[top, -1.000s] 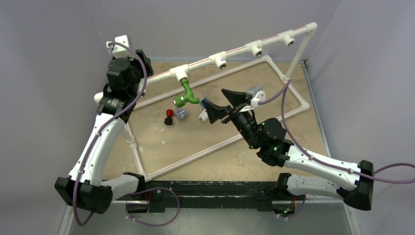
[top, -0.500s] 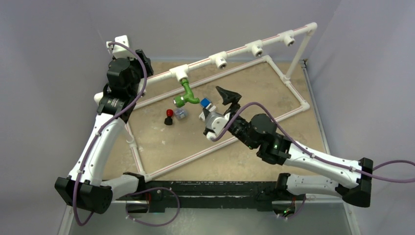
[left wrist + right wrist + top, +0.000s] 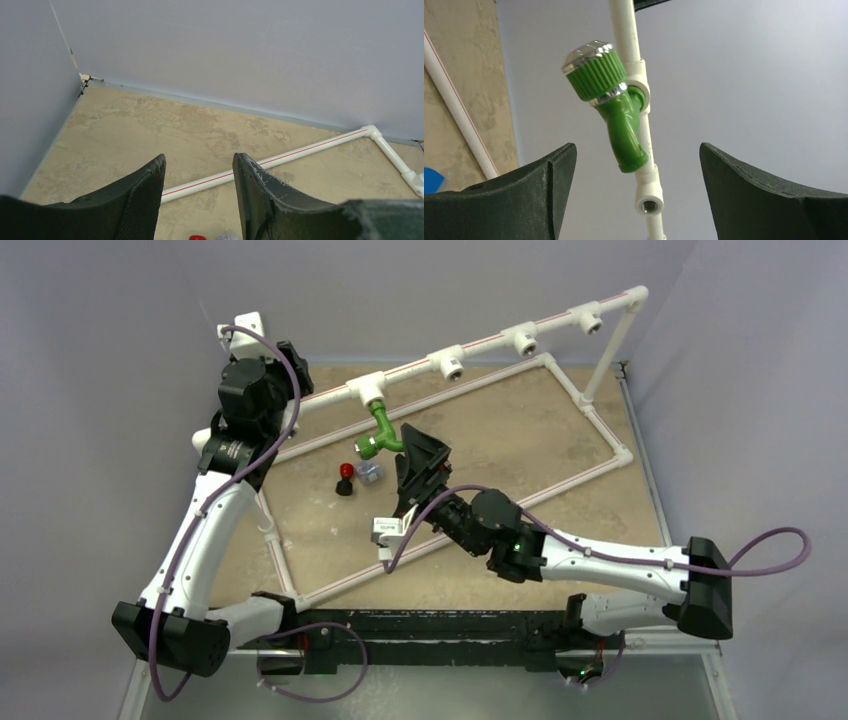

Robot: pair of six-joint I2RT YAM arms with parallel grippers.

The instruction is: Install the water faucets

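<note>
Just right of the green tap (image 3: 616,115), the right claw (image 3: 420,462) stands spread wide and empty. Its fingers (image 3: 544,185) frame the tap without touching it. The tap hangs screwed into a tee on the raised pipe (image 3: 480,345). Near-left of it, the black tap (image 3: 345,480) lies on the table (image 3: 520,440). Far left, the left claw (image 3: 197,165) is half spread, holding nothing.
</note>
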